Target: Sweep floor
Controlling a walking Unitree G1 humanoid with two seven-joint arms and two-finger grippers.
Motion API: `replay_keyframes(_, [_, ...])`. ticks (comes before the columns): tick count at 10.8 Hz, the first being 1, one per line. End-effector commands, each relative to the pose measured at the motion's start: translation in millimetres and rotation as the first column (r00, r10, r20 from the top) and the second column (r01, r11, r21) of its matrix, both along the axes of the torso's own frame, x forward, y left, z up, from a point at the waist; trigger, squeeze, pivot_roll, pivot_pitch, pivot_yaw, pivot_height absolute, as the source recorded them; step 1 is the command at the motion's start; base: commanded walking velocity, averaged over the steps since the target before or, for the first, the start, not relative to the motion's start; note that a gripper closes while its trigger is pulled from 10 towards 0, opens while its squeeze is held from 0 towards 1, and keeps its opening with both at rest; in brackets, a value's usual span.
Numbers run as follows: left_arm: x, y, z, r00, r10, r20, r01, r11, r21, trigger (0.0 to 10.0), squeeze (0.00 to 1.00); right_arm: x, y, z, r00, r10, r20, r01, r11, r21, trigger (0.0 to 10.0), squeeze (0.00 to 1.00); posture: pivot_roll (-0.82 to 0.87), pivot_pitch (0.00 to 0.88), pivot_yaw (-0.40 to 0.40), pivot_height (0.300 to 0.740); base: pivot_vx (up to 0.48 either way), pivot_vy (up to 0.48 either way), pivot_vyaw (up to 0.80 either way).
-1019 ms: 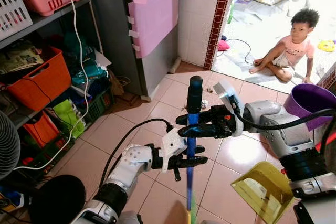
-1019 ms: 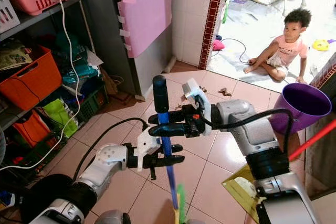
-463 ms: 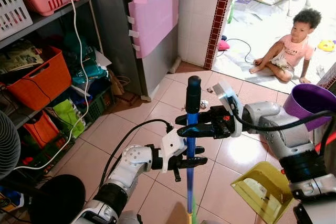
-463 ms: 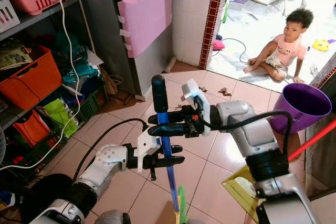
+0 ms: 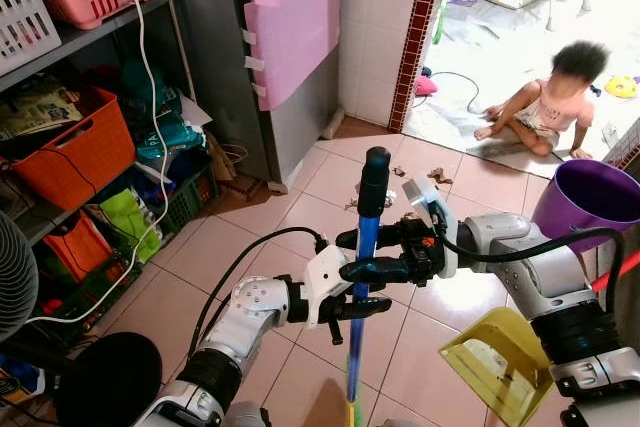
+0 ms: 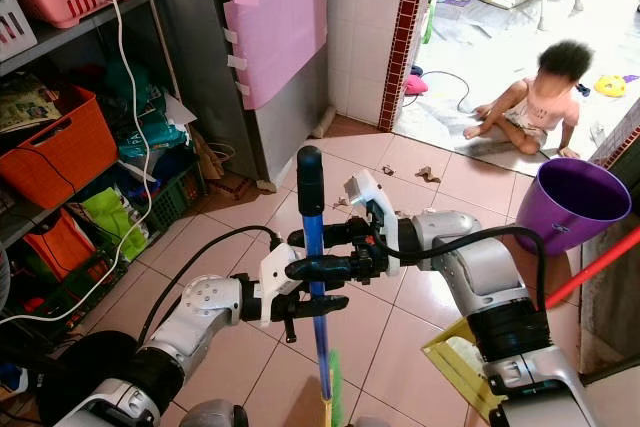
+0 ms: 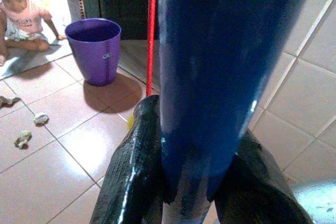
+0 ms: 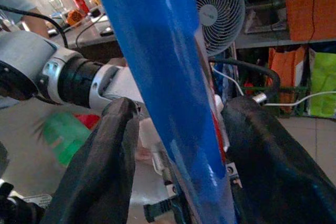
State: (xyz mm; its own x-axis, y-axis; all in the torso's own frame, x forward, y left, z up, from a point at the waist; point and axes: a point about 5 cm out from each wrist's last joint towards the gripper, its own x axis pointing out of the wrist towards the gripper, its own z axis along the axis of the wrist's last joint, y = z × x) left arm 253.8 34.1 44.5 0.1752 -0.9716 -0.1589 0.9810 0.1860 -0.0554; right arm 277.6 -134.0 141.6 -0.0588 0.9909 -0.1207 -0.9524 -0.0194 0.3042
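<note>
Left tool clamps, right tool loosely surrounds smooth blue cylindrical broom handle (image 5: 362,277).

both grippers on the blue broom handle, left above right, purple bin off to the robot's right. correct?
One slip: the right gripper is the upper one, and the left gripper clamps the blue broom handle below it, as the left eye view shows. Both are on the handle, the right one loosely, and the purple bin does stand to the robot's right.

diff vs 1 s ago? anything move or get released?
The right gripper has slid down the blue broom handle, closing toward the left gripper. The handle's top has tipped slightly to the robot's right. The person in the doorway has turned their head. The left gripper stays clamped on the handle; the right has loosened its fingers around it. Purple bin, yellow dustpan and floor scraps are unchanged.
</note>
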Motion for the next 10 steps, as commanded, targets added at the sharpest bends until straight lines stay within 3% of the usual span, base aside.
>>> replay_keyframes(1, [7.0,-2.0,11.1,0.999,0.008,0.047,-0.006,1.0,-0.03,0.0,0.0,-1.6,0.9,-6.2,1.0,-0.001,-0.009,0.001,1.0,-0.023,10.0,0.0,-0.1,0.0,0.027,0.74,0.0,0.0,0.0])
replay_keyframes(2, [7.1,-2.3,10.8,0.999,0.008,0.047,-0.007,1.0,-0.03,0.0,0.0,1.0,1.6,-7.4,1.0,-0.025,0.001,0.025,1.0,-0.017,2.6,0.0,-0.1,0.0,0.025,0.74,0.0,0.0,0.0])
replay_keyframes(3, [6.7,-2.1,10.2,0.999,0.008,0.046,-0.007,1.0,-0.028,0.0,0.0,1.4,2.6,-6.3,1.0,-0.024,-0.005,0.024,1.0,-0.007,0.0,0.0,-0.1,0.0,0.026,0.74,0.0,0.0,0.0])
replay_keyframes(10, [7.0,-0.2,8.9,0.999,0.013,0.05,-0.012,1.0,-0.02,0.0,0.0,0.1,3.4,-4.5,0.999,-0.052,-0.008,0.053,0.998,0.04,0.0,0.0,-0.1,0.0,0.027,0.74,0.0,0.0,0.0])
